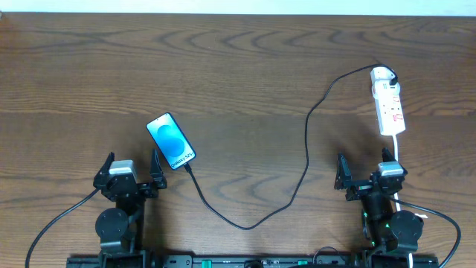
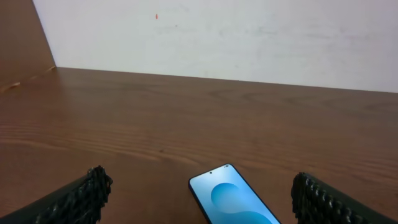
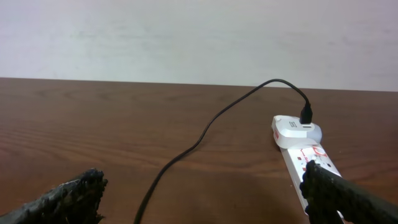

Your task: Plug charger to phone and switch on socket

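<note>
The left pincer (image 1: 134, 167) and right pincer (image 1: 364, 170) gape empty, seemingly because the thin black charger cable (image 1: 307, 141) links the slim blue-screened phone (image 1: 171, 141) and white power strip (image 1: 389, 104).

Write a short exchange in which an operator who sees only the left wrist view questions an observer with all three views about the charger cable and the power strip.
Operator: I can see only the top of the phone. Where is the cable?
Observer: The cable starts at the phone's near end, curves to the right and climbs to the power strip on the right side of the table.
Operator: Is the other end in the strip?
Observer: Yes, the black plug sits in the strip's far end.
</note>
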Action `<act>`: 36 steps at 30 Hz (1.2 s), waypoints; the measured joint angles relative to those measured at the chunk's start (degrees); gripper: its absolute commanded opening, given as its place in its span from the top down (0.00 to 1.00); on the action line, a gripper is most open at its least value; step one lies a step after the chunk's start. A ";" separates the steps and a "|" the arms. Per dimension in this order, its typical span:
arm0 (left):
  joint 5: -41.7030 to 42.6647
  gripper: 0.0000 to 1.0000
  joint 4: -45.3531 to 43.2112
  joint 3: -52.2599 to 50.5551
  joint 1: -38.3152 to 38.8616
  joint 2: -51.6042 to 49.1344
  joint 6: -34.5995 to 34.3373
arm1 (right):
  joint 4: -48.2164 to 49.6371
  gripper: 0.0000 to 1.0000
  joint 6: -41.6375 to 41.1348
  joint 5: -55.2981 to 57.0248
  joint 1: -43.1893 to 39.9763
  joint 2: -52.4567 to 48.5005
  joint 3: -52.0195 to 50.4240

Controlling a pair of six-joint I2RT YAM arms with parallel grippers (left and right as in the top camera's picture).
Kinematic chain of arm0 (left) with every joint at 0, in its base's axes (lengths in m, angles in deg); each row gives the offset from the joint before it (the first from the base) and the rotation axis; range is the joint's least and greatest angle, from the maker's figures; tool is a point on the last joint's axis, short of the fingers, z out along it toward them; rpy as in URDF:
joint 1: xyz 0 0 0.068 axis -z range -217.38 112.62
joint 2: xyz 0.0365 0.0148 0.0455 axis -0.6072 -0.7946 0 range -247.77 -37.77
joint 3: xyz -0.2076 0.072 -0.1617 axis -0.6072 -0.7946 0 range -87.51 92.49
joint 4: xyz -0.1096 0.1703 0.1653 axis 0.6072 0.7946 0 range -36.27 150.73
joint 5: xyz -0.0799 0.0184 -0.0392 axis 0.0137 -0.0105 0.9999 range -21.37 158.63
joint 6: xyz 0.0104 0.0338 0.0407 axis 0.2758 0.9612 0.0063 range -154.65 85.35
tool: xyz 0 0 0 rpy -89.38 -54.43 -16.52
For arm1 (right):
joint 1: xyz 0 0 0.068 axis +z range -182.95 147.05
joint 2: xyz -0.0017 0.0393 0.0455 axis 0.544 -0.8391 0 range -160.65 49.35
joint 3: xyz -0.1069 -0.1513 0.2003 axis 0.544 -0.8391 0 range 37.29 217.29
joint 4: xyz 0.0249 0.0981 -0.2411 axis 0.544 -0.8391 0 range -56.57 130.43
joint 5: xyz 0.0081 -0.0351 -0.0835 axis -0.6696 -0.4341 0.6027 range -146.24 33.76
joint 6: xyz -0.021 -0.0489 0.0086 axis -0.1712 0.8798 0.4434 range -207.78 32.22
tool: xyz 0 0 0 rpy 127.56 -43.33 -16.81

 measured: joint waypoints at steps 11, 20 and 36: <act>0.00 0.05 0.00 0.00 0.00 0.00 0.00 | -0.15 0.01 0.22 0.74 0.00 0.00 0.00; 0.02 0.05 0.02 0.00 0.00 0.00 0.00 | -0.85 0.01 -3.76 8.00 2.51 0.00 0.00; 0.02 0.05 0.00 0.00 0.00 0.00 0.00 | -1.03 0.01 -6.64 12.66 4.37 0.00 0.00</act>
